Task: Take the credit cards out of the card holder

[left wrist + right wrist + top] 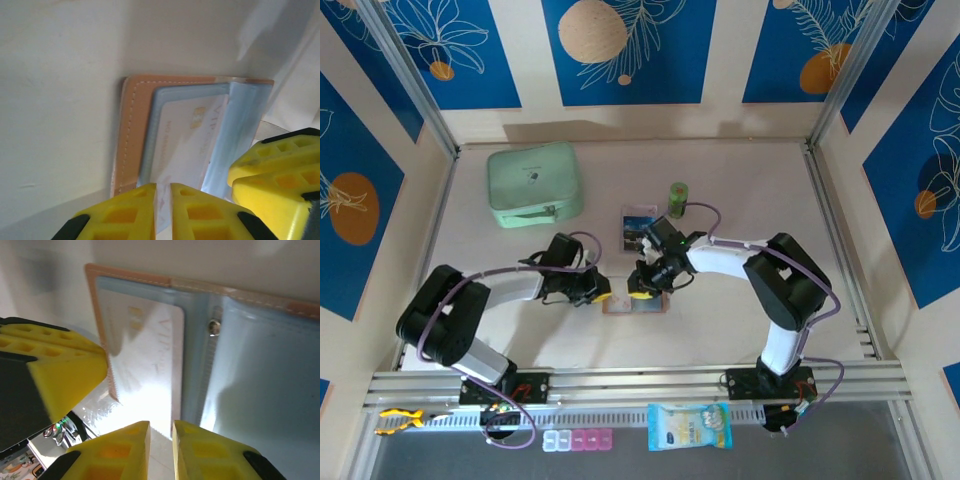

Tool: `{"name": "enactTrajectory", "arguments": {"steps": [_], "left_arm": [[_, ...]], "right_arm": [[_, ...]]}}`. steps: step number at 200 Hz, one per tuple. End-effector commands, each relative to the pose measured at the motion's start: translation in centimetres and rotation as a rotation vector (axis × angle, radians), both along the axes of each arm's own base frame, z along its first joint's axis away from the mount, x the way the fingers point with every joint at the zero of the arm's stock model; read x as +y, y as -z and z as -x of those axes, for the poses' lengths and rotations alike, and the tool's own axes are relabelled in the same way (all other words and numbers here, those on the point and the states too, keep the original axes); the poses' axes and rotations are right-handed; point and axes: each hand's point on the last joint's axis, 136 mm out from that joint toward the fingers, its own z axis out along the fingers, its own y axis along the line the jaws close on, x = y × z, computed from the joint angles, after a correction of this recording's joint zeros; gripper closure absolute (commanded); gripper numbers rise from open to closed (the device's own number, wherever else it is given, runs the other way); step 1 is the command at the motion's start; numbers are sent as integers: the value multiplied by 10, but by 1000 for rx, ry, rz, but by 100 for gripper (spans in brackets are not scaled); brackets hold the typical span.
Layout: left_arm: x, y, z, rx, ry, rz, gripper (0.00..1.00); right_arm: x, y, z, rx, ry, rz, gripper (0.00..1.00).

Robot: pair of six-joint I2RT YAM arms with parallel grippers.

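The tan-pink card holder (636, 304) lies open on the table between my two grippers. Its pale blue inner pockets (260, 390) face up inside the leather rim (134, 130). A pale credit card (185, 145) with a gold chip sits in the left pocket. Its near end runs between the fingers of my left gripper (163, 187), which is closing on it. My right gripper (161, 424) is partly open above the holder's near edge by the fold. Another credit card (638, 228), blue-faced, lies on the table behind the holder.
A mint-green zip case (534, 185) sits at the back left. A green cylinder (678, 197) stands beside the loose card. On the front rail lie a blue-and-white packet (688, 425), a pill box (578, 440) and a yellow tool (398, 418).
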Motion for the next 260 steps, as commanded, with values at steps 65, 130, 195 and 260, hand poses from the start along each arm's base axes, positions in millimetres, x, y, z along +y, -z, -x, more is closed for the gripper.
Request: {"name": "enactTrajectory", "arguments": {"steps": [65, 130, 195, 260], "left_arm": [[7, 9, 0, 14, 1, -26, 85], [-2, -13, -6, -28, 21, 24, 86], [-3, -3, -3, -6, 43, 16, 93], [10, 18, 6, 30, 42, -61, 95]], "right_arm": [[-20, 32, 10, 56, 15, 14, 80], [-11, 1, 2, -9, 4, -57, 79], [4, -15, -7, -11, 1, -111, 77], [8, -3, -8, 20, 6, -100, 77]]}}
